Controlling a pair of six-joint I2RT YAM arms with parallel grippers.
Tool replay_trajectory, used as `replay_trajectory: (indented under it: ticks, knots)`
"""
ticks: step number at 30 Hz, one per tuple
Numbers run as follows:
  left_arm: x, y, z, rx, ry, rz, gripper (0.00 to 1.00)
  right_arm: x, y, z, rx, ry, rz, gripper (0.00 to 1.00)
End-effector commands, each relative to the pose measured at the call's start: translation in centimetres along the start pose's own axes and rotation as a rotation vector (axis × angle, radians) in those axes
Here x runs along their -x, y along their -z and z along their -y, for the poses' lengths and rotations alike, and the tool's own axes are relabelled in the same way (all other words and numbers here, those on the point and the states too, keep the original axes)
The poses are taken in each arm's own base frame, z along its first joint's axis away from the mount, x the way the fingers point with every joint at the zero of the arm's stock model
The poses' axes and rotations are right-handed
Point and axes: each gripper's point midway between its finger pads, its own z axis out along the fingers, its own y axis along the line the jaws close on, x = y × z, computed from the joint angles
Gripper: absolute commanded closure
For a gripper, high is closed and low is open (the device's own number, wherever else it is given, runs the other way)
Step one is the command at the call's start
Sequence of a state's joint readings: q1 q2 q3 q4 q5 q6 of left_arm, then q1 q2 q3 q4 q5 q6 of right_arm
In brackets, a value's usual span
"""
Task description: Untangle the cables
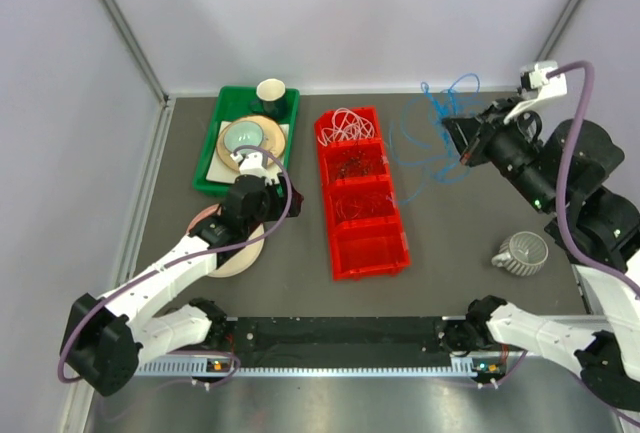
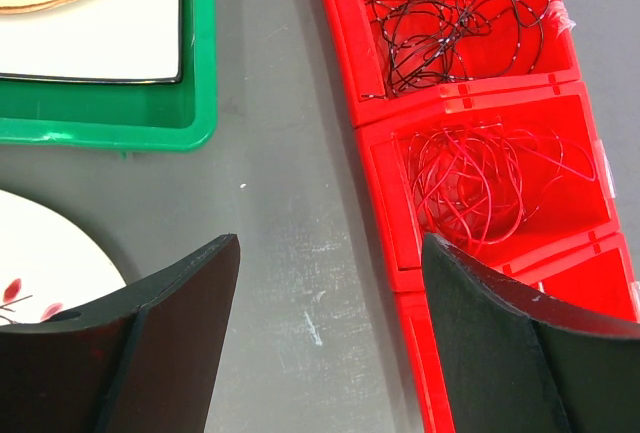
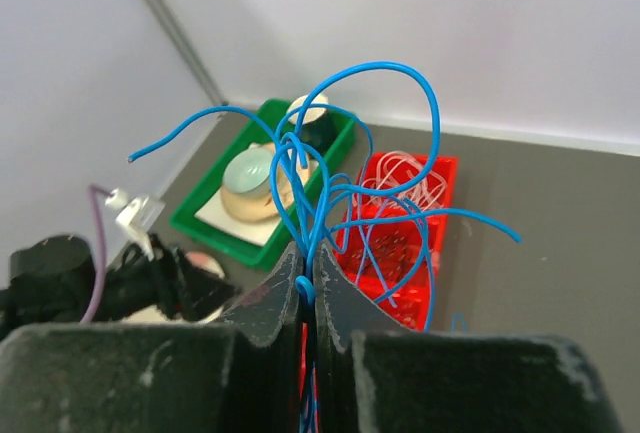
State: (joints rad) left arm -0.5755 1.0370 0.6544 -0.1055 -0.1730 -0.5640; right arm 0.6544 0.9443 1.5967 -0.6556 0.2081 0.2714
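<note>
The right gripper (image 3: 308,291) has its jaws squeezed tight on a bunch of blue cables (image 3: 335,178), and their loops stick out all ways, off to the right of the far end of the red bin (image 1: 372,253). The left gripper (image 2: 330,253) has its jaws wide apart with nothing in them, over the grey table (image 2: 280,203) between a plate (image 2: 45,273) and the red bin. 3 boxes of that bin hold white cables (image 1: 345,125), black cables (image 2: 455,18) and red cables (image 2: 470,178), and a green tray (image 2: 200,73) sits near it.
</note>
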Motion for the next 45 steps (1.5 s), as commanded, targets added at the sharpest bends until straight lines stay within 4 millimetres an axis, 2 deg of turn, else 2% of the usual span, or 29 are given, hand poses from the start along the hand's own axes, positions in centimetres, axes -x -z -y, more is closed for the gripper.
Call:
replay_trajectory:
  ticks: [1, 8, 13, 17, 20, 26, 27, 29, 30, 33, 36, 45]
  knots:
    - [2.6, 0.5, 0.9, -0.026, -0.002, 0.076, 0.21, -0.5, 1.8, -2.8, 0.165, -0.075, -0.009, 1.0]
    - [2.2, 0.4, 1.0, -0.032, 0.011, 0.065, 0.21, -4.3, 1.5, -3.9, 0.228, -0.125, -0.118, 1.0]
    - [2.1, 0.6, 1.0, -0.034, 0.016, 0.062, 0.21, -6.0, 1.4, -4.4, 0.256, -0.153, -0.167, 1.0]
    - [1.9, 0.5, 0.9, -0.032, 0.018, 0.06, 0.21, -7.1, 1.4, -4.3, 0.258, -0.164, -0.19, 1.0]
    - [1.8, 0.5, 0.9, -0.034, 0.022, 0.057, 0.21, -8.8, 1.3, -4.1, 0.253, -0.181, -0.227, 1.0]
    - [1.6, 0.4, 0.8, -0.033, 0.021, 0.051, 0.22, -13.3, 1.1, -3.2, 0.222, -0.212, -0.316, 1.0]
    - [1.6, 0.4, 0.8, -0.034, 0.021, 0.05, 0.22, -14.7, 1.1, -2.8, 0.209, -0.211, -0.342, 1.0]
    - [1.4, 0.4, 0.8, -0.033, 0.022, 0.047, 0.21, -16.3, 1.0, -2.3, 0.194, -0.21, -0.373, 1.0]
    - [1.4, 0.4, 0.8, -0.034, 0.023, 0.048, 0.21, -17.9, 0.9, -1.8, 0.178, -0.206, -0.406, 1.0]
    - [1.3, 0.3, 0.9, -0.039, 0.025, 0.045, 0.21, -20.5, 0.6, -1.1, 0.148, -0.202, -0.459, 1.0]
    - [1.1, 0.1, 1.1, -0.047, 0.027, 0.036, 0.21, -22.6, 0.0, -0.6, 0.135, -0.187, -0.498, 1.0]
    - [0.8, 0.0, 0.9, -0.046, 0.028, 0.028, 0.22, -26.9, -1.2, 0.2, 0.119, -0.142, -0.6, 1.0]
